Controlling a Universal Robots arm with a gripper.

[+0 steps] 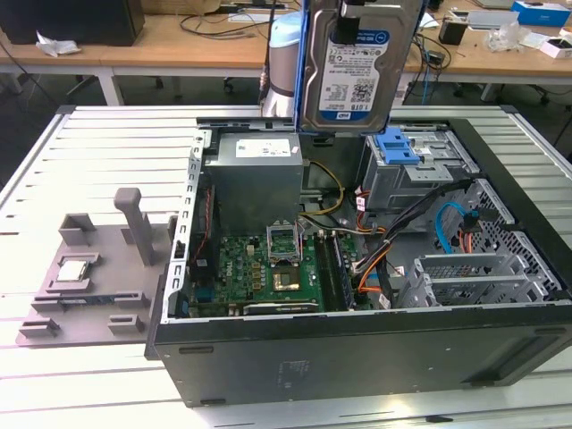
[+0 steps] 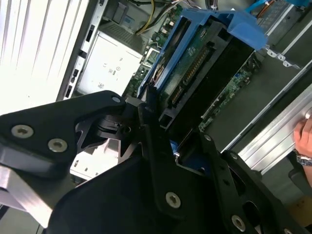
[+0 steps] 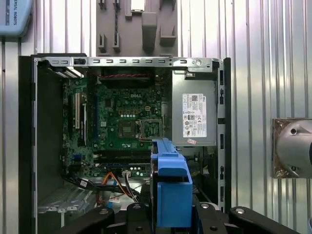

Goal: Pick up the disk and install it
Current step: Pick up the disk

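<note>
The disk [image 1: 357,67] hangs upright above the back of the open computer case [image 1: 357,357]. It is a silver drive with a white-and-blue label, framed by a blue bracket. My gripper [image 2: 168,129] is shut on the disk, its black fingers [image 2: 148,109] clamping the drive's flat faces. In the second wrist view the drive's circuit-board side and blue bracket [image 2: 204,58] point down toward the case. The first wrist view shows the bracket [image 3: 170,190] edge-on between the gripper's arms [image 3: 173,217], over the case's cable area.
Inside the case lie the motherboard [image 1: 268,268], grey power supply [image 1: 255,174], a drive cage with a blue latch [image 1: 398,147] and loose cables [image 1: 375,259]. A grey fixture with a small silver chip [image 1: 76,268] sits at the exterior view's left. A hand [image 2: 304,134] rests beside the case.
</note>
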